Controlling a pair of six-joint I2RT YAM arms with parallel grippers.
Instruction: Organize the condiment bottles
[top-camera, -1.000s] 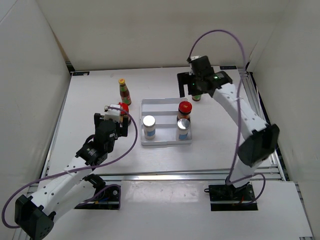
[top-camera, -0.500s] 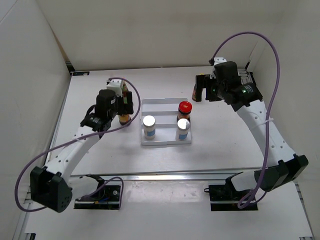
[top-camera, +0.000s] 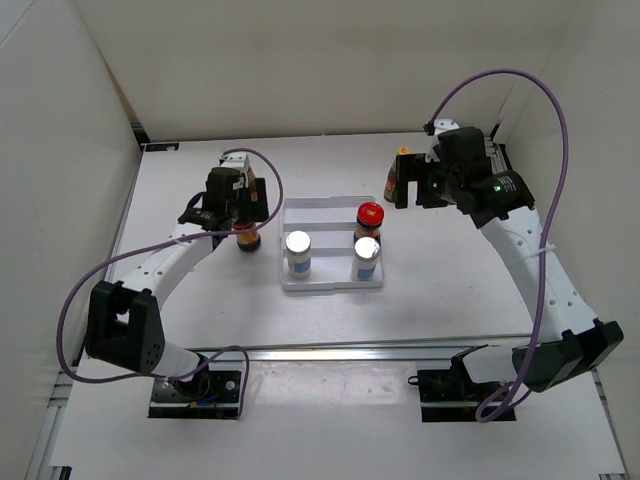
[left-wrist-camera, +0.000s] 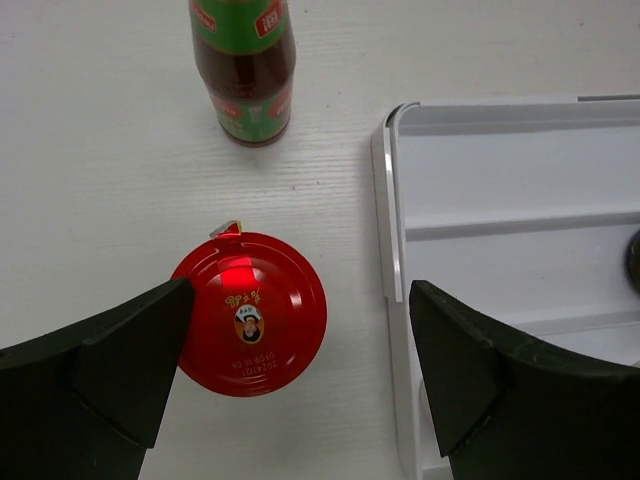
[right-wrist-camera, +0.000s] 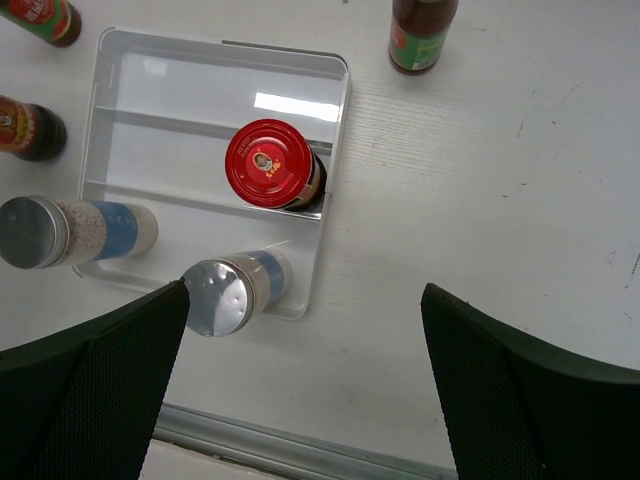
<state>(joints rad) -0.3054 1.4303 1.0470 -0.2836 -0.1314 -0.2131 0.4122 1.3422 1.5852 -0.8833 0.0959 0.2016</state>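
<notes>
Three sit in the tray (right-wrist-camera: 200, 90): two shakers (right-wrist-camera: 225, 290) in the near row, one red-lidded jar (right-wrist-camera: 268, 163) in the middle row. Your left claw (left-wrist-camera: 300, 300) is spread wide above the other jar (left-wrist-camera: 248, 313) on the counter (left-wrist-camera: 100, 150), beside a sauce bottle (left-wrist-camera: 243, 70). Your right claw (right-wrist-camera: 305, 300) is spread too, holding nothing.

White desk (top-camera: 430, 290), faint wood grain. A ridged white tray (top-camera: 320, 210) sits flat near mid-desk. Left of tray, close beside its left wall but apart from it: red-lidded jar (left-wrist-camera: 248, 314), upright. Behind that jar, also left of tray: slim sauce bottle (left-wrist-camera: 243, 70), green label, upright. Off tray's rear right corner, apart from it: second slim sauce bottle (right-wrist-camera: 422, 35), upright.
</notes>
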